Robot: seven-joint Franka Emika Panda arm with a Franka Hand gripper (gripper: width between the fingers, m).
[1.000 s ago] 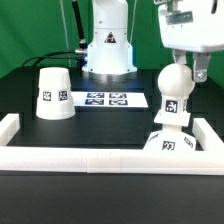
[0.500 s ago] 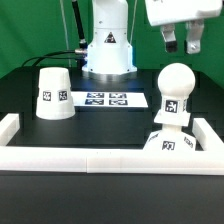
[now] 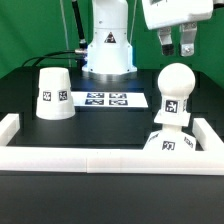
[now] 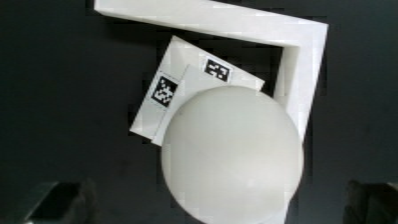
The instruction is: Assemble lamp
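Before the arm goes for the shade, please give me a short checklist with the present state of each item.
1. Bulb upright on base: ok.
2. Gripper above bulb, not touching it: ok.
3. Jaws open and holding nothing: ok.
4. Shade standing alone, wide end down, at the exterior view's left: ok.
5. Bulb fully screwed into base: cannot tell.

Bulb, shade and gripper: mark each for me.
bulb (image 3: 175,82), exterior view, on the ball's front.
shade (image 3: 53,92), exterior view, on its side wall.
gripper (image 3: 177,43), exterior view, midway between the fingertips.
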